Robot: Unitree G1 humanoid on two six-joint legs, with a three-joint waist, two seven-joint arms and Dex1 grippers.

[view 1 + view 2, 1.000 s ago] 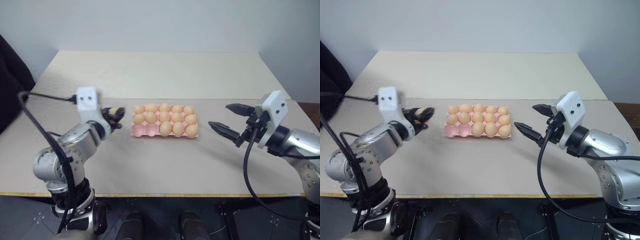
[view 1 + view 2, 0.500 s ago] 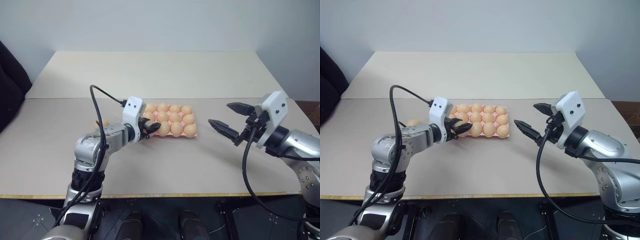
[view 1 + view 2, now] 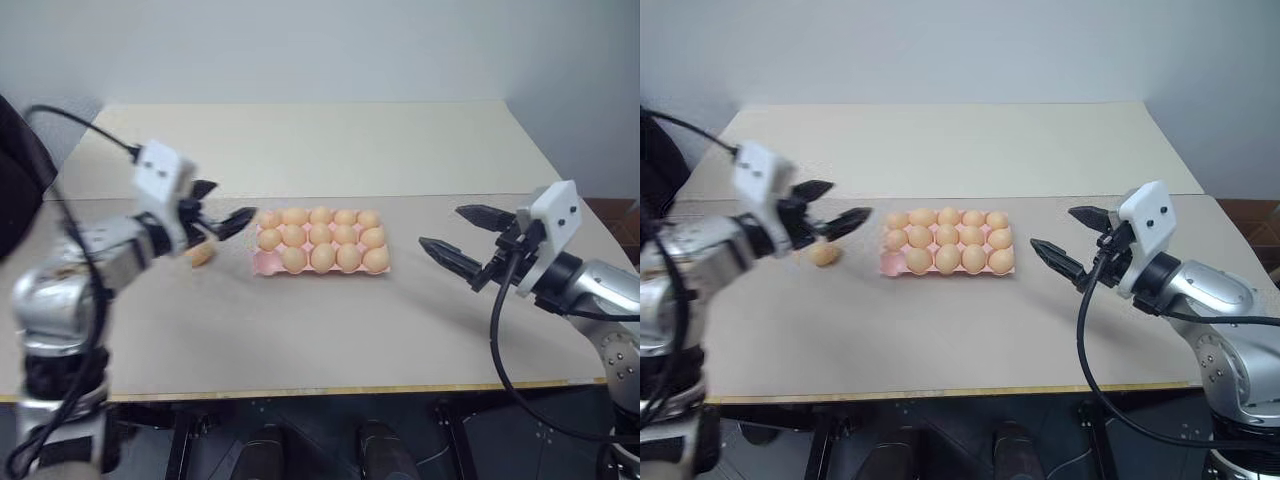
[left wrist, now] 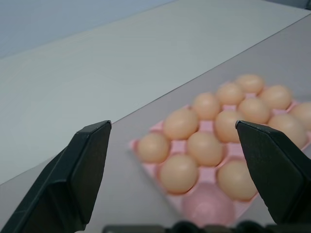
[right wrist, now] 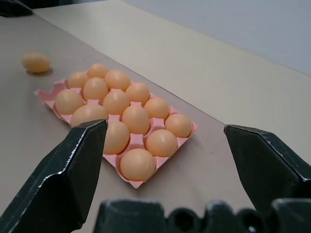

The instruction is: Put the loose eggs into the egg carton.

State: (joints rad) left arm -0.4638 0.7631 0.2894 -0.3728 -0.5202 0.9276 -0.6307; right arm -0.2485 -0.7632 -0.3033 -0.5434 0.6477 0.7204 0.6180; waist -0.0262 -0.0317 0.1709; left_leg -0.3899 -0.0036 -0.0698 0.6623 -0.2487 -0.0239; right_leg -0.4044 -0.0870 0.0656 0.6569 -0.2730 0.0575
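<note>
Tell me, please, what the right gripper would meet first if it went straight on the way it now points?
Probably the egg carton: in the right wrist view the open right gripper frames it, so its near corner and the egg there would come first. Height is unclear; it might pass just above.

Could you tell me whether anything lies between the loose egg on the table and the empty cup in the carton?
Nothing visible does. The loose egg lies on bare table beside the egg carton, whose near-left corner cup is empty.
</note>
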